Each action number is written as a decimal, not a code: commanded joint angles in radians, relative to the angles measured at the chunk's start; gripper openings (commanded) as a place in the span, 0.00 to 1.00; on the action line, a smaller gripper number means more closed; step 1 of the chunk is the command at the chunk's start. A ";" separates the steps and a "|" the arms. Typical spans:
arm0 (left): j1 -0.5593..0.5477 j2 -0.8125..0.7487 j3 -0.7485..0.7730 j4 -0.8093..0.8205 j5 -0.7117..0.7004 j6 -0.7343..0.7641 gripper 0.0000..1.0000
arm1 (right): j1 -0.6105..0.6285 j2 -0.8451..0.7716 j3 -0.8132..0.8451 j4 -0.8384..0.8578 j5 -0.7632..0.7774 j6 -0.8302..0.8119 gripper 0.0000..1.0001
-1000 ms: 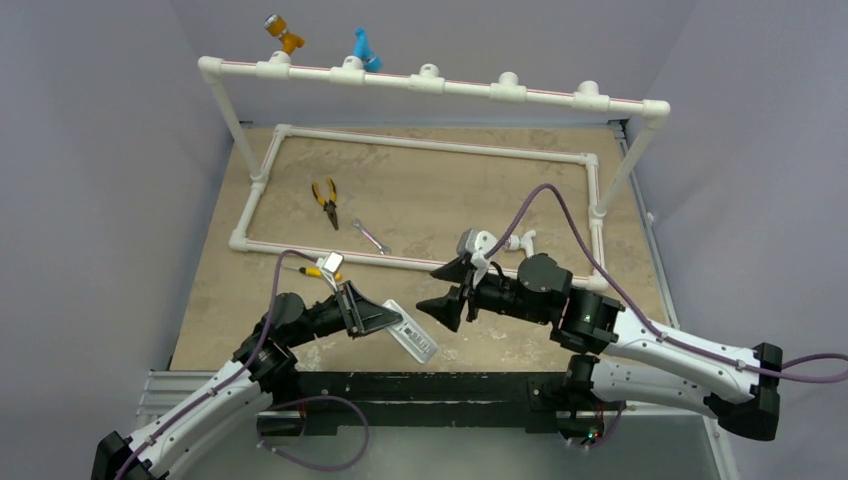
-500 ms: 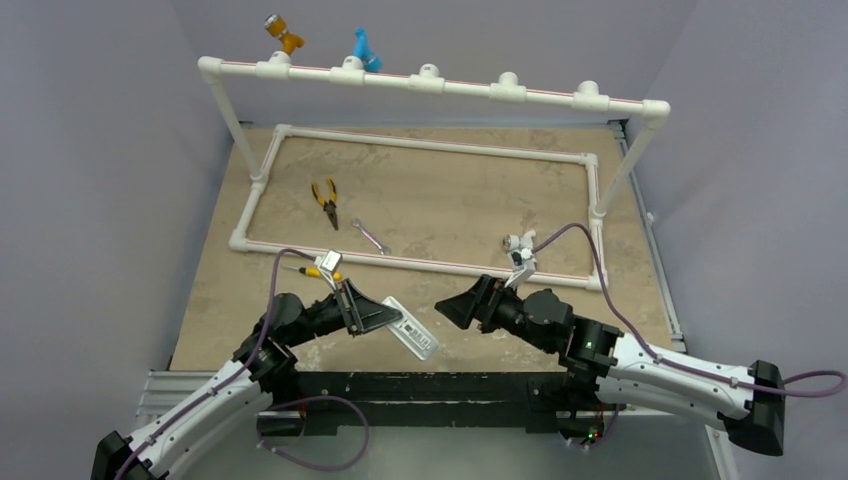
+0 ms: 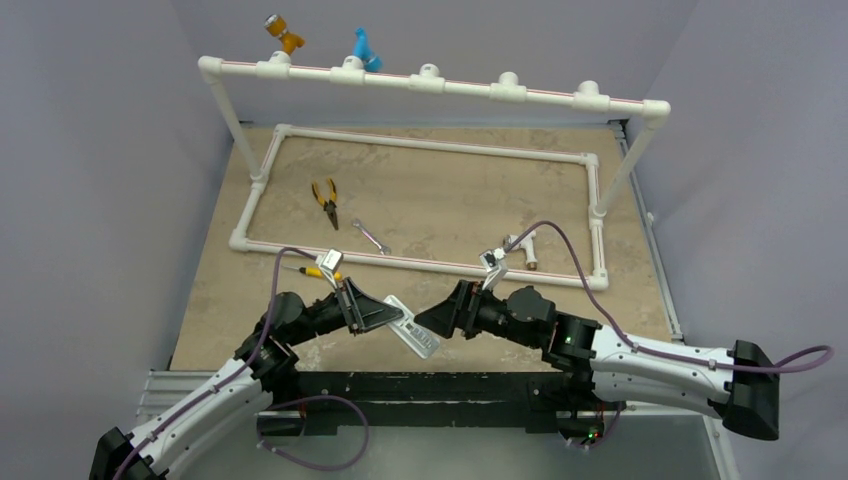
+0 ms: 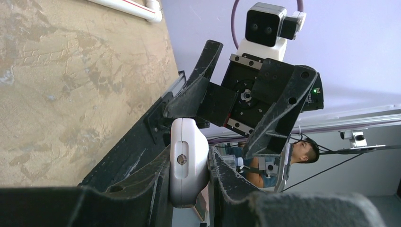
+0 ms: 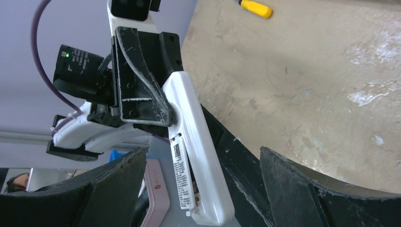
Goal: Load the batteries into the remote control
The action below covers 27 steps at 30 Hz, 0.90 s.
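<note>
Top external: one remote control [image 3: 414, 335], one wrench [image 3: 371, 237], one pliers [image 3: 326, 202].

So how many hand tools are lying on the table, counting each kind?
Yellow-handled pliers: 1
Silver metal wrench: 1
Yellow-handled screwdriver: 1
Total: 3

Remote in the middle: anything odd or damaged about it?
No damage shows. The remote control is not lying flat: the left gripper clamps one end, so it juts out tilted in mid-air, with the open right gripper straddling its free end.
</note>
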 commanded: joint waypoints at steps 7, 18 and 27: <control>-0.006 -0.008 0.004 0.063 -0.006 -0.009 0.00 | 0.024 0.060 0.071 0.044 -0.056 -0.055 0.85; -0.005 -0.012 0.005 0.061 -0.004 -0.010 0.00 | 0.024 0.103 0.081 0.031 -0.063 -0.056 0.66; -0.005 -0.014 0.004 0.058 -0.004 -0.009 0.00 | 0.024 0.107 0.064 0.054 -0.060 -0.046 0.59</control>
